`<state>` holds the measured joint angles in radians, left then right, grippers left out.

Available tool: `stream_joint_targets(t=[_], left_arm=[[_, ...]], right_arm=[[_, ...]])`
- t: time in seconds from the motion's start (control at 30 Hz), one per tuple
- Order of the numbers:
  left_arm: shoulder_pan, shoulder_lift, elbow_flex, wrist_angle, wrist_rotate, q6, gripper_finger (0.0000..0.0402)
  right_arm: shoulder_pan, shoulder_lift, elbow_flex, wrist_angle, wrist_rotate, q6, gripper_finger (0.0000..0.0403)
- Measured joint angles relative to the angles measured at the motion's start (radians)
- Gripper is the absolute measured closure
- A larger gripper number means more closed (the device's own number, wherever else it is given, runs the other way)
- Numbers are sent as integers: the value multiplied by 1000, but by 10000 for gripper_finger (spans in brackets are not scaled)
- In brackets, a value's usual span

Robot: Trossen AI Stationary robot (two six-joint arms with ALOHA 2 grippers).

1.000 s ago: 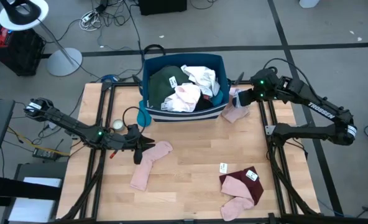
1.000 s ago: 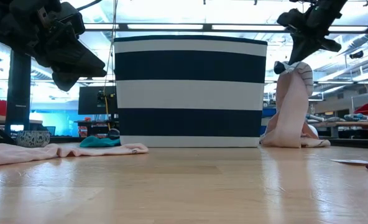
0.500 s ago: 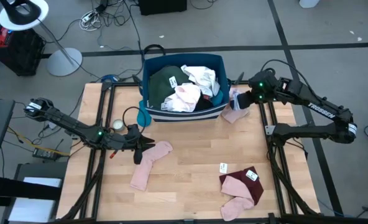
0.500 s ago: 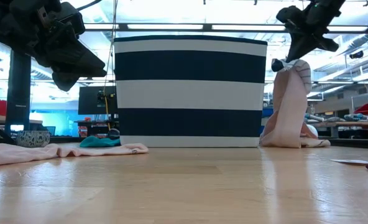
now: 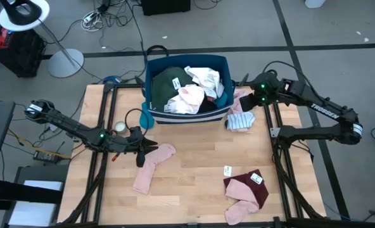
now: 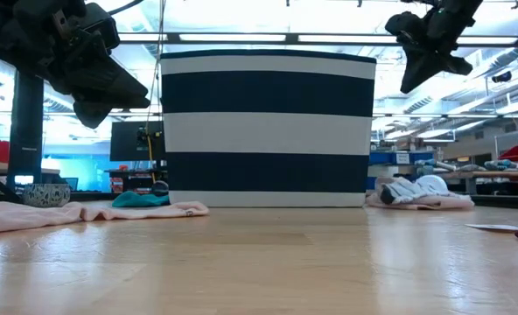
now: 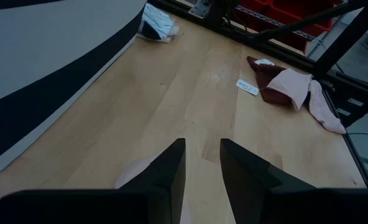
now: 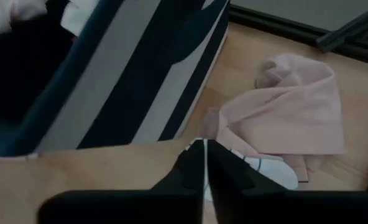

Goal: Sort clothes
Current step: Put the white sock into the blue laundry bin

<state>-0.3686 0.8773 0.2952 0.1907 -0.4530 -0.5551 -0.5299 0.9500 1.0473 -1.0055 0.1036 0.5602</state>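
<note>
High view, for you: left tool (image 5: 151, 145) fingers apart over pink sock (image 5: 153, 166). Striped bin (image 5: 154, 115) holds green top (image 5: 168, 83) and white and pink pieces; lower layers hidden. Right tool (image 5: 254, 100) closed, empty, above striped sock (image 5: 241, 119) on desk (image 5: 194, 190).

One camera hangs above me and looks straight down on the whole table (image 5: 194, 183), with my left arm on its left and my right arm on its right. Another sits at table height and looks level across the wood into the room, close to the striped bin (image 6: 268, 127). My left wrist camera looks forward past my own fingers (image 7: 171, 171) along the table, the bin beside it. My right wrist camera looks down, close on the bin's corner. All four views share the bin and the tabletop.
</note>
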Motion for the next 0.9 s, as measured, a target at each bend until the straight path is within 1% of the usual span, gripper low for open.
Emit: stream_joint_targets(t=[0.07, 0.17, 0.27, 0.37, 0.47, 0.57, 0.7, 0.77, 0.9], left_arm=[[0, 0, 0, 0, 0, 0, 296], [0, 0, 0, 0, 0, 0, 296], [0, 0, 0, 0, 0, 0, 296], [0, 0, 0, 0, 0, 0, 296], [0, 0, 0, 1, 0, 0, 296], [0, 0, 0, 1, 0, -3, 296], [0, 0, 0, 1, 0, -3, 296], [0, 0, 0, 1, 0, -3, 296], [0, 0, 0, 1, 0, -3, 296]], right_arm=[[7, 11, 0, -12, -10, 0, 397], [27, 37, -6, -41, -15, 33, 389], [45, 65, -49, -48, -13, 70, 392], [61, 87, -122, -4, 32, 74, 399], [65, 107, -208, 84, 85, 70, 396], [55, 126, -289, 233, 86, 64, 372], [27, 167, -369, 389, 81, 36, 322], [15, 195, -393, 413, 69, 46, 295], [4, 258, -419, 394, 45, 50, 253]])
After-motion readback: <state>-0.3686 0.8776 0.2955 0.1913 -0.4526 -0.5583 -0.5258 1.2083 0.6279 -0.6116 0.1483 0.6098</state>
